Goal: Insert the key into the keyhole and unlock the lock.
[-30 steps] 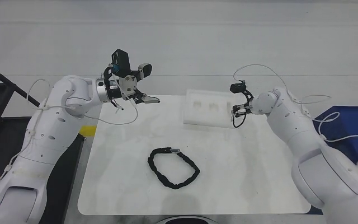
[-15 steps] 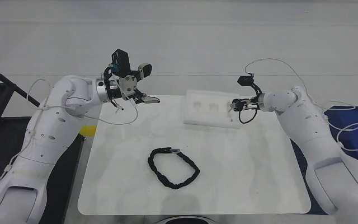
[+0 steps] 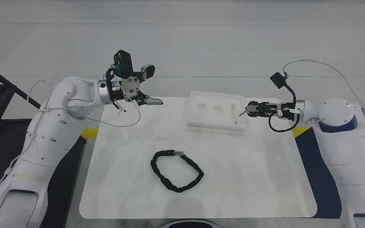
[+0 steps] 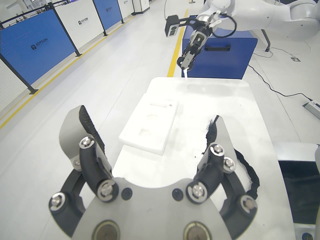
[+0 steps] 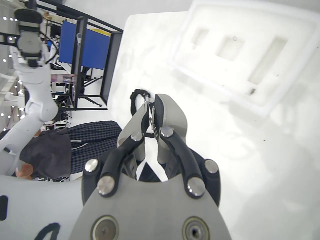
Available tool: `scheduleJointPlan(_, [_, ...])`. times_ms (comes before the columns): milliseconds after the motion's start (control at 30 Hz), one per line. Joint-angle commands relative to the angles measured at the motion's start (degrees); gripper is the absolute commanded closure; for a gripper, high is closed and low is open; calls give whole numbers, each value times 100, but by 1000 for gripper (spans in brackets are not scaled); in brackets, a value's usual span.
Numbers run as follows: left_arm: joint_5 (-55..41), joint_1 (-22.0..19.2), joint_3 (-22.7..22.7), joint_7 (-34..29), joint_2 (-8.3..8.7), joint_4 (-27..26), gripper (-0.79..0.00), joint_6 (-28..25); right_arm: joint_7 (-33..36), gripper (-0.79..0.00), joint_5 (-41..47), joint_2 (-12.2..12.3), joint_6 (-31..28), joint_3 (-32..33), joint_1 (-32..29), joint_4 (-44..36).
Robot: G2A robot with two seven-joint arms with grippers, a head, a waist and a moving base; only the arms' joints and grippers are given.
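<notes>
Key (image 5: pixel 150 116) secured: my right pincer (image 3: pixel 246 111) is pinched shut on it, with only the small metal tip poking past the pads. It hangs above the far right side of the worktop (image 3: pixel 251 182), just beside the end of the white foam tray (image 3: pixel 214 111). So pickup is done, I'd say.

Lock (image 3: pixel 177 170), the black fabric-covered loop, lies flat near the middle of the worktop, well apart from the key, its metal end at the far side of the loop. Nothing is holding it. My left pincer (image 3: pixel 153 101) hangs wide open and empty over the far left corner.

Left to do, as I read it: steady the lock, line the key up with the keyhole, insert, turn. That keyhole is too small for me to make out.
</notes>
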Motion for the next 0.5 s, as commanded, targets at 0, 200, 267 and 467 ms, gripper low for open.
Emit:
scheduleJointPlan(0, [1,0,0,3,0,0,-785,0,28,0,256,61,216,403,-370,-580])
scheduleJointPlan(200, [1,0,0,3,0,0,-785,0,-200,0,1103,154,675,1195,-1058,-1352])
scheduleJointPlan(267, [1,0,0,3,0,0,-785,0,-286,0,1349,163,768,1310,-1172,-1450])
scheduleJointPlan(467, [1,0,0,3,0,0,-785,0,-470,0,1817,187,944,1499,-1315,-1573])
